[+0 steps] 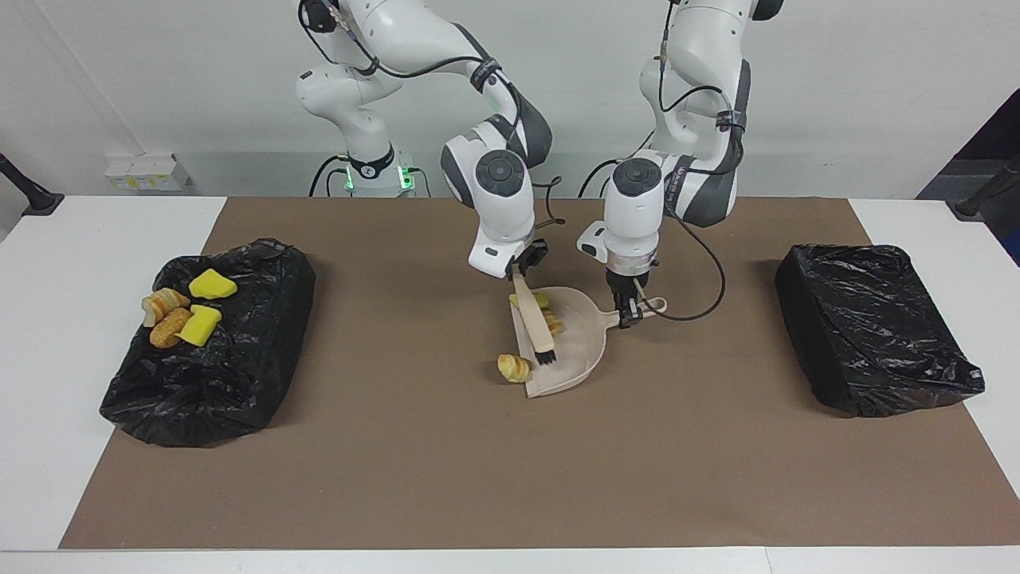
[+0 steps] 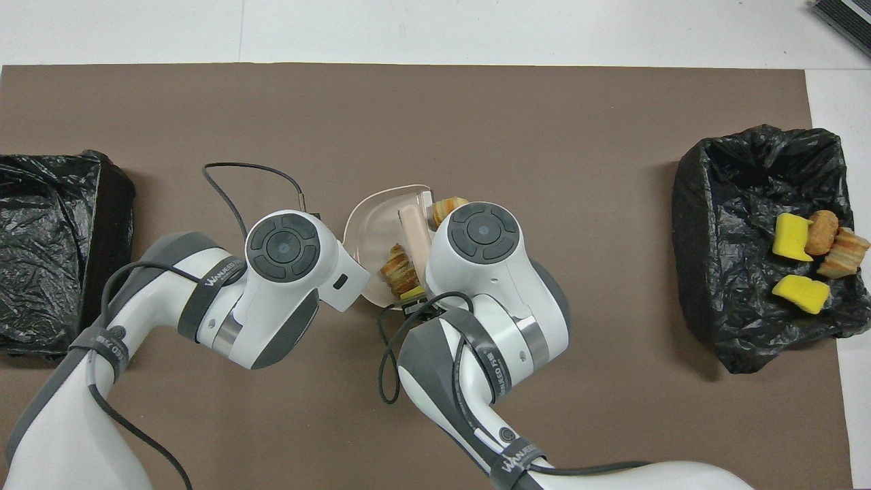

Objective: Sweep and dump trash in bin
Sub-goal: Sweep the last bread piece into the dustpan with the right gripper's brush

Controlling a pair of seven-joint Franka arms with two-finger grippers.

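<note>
My left gripper (image 1: 629,311) is shut on the handle of the beige dustpan (image 1: 578,351), which lies flat on the brown mat. Shut on the beige brush (image 1: 532,319), my right gripper (image 1: 522,271) hangs over the pan's edge nearest the robots, and the black bristles (image 1: 546,356) rest inside the pan. In the pan lie a yellow sponge chunk (image 1: 535,300) and a pastry (image 1: 553,322). Another pastry (image 1: 514,367) lies on the mat just outside the pan's mouth. In the overhead view both wrists hide the fingers; the dustpan (image 2: 371,228) and the pastry in it (image 2: 400,265) show.
A black bag-lined bin (image 1: 239,375) at the right arm's end holds two sponge chunks (image 1: 211,284) and pastries (image 1: 169,327). A second black bin (image 1: 876,335) stands at the left arm's end. A black cable (image 1: 701,303) loops beside the dustpan's handle.
</note>
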